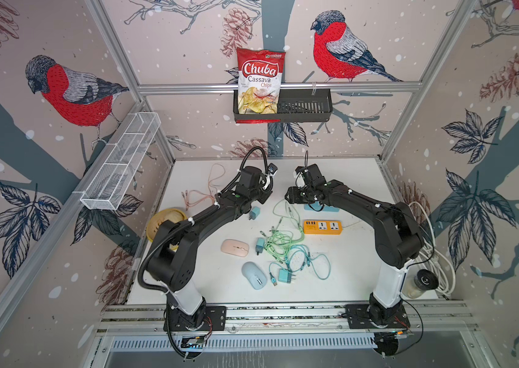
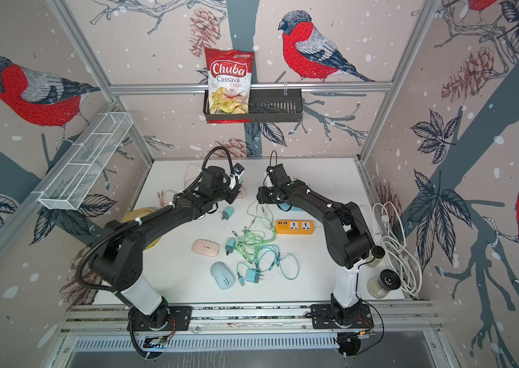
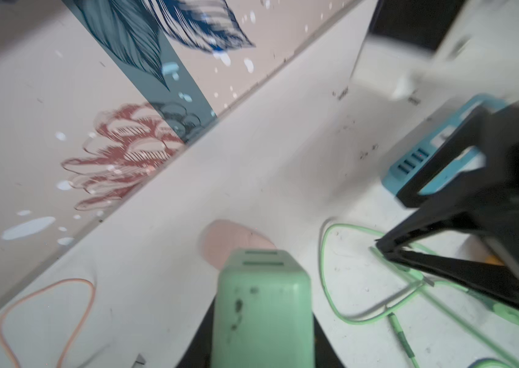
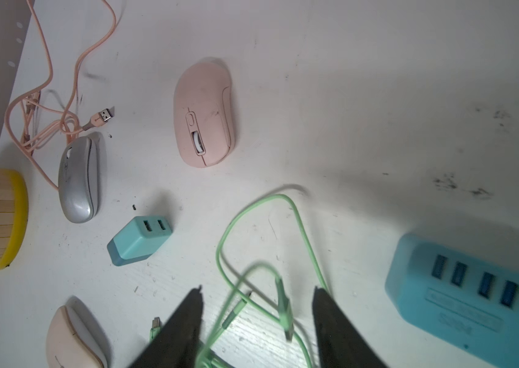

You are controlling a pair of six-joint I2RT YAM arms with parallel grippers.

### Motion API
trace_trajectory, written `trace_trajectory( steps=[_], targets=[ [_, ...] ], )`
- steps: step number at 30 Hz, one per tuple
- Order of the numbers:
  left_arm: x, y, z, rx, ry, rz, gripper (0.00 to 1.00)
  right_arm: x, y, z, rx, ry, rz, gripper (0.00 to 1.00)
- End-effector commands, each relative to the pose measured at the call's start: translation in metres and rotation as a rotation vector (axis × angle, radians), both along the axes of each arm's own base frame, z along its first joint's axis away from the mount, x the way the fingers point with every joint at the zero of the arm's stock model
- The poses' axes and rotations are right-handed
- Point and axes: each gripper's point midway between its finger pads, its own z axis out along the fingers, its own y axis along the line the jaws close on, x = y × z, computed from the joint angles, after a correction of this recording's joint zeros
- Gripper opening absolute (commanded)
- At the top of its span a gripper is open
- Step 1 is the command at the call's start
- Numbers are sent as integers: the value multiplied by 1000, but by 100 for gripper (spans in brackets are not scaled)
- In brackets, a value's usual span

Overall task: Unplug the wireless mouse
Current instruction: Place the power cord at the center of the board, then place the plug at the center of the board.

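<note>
Both busy: left gripper (image 3: 261,347) clamped on a charger (image 3: 261,296), right gripper (image 4: 257,288) apart, astride the cable (image 4: 280,195). Lifting now could snag it.

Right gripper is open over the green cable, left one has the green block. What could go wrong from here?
Snag: the green cable and its plug sit between the fingers of the open right gripper; pulling away may drag the cable tangle.
Drop: the left gripper holds the green block, pink mouse just beyond; a slip could land on it.
Bump: the blue USB hub sits close to the right gripper; a sideways swing may knock it.
</note>
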Motion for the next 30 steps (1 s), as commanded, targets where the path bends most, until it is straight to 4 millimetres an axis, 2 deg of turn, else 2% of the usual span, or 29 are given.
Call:
trace_trajectory(
  steps=[1, 4, 6, 9, 13, 14, 15, 16, 17, 19, 21, 22, 26, 28, 30],
  targets=[
    [-8, -2, -46, 78, 141, -38, 0, 1, -14, 31, 0, -96, -45, 81],
    [-12, -4, -80, 164, 220, -39, 0, -7, -44, 44, -13, -131, -95, 88],
    [-17, -8, -99, 218, 265, -48, 0, -12, -77, 50, -16, -161, -158, 100],
    [-24, -10, -123, 290, 333, -43, 0, -20, -130, 63, -2, -224, -266, 100],
    [-31, -12, -140, 317, 381, -57, 0, -30, -173, 75, -14, -281, -355, 99],
    [-32, -13, -141, 314, 388, -63, 5, -30, -183, 70, -31, -274, -381, 100],
    [-31, -13, -141, 313, 389, -61, 28, -33, -192, 77, -34, -290, -409, 100],
    [-32, -14, -139, 314, 386, -62, 44, -34, -199, 78, -40, -287, -430, 100],
    [-32, -14, -136, 313, 375, -62, 55, -36, -207, 77, -45, -280, -454, 100],
    [-32, -15, -126, 307, 340, -63, 67, -38, -222, 77, -44, -278, -505, 99],
    [-30, -16, -107, 285, 292, -51, 88, -39, -236, 81, -37, -302, -563, 99],
    [-29, -16, -95, 271, 271, -43, 95, -40, -243, 85, -36, -318, -594, 99],
    [-22, -14, -12, 102, 115, 38, 97, -49, -274, 112, -44, -459, -744, 100],
    [-22, -2, 33, -51, 36, 116, 97, -56, -283, 127, -35, -564, -785, 100],
    [-28, 22, 75, -243, -50, 213, 97, -63, -288, 134, -22, -683, -793, 99]
  ],
)
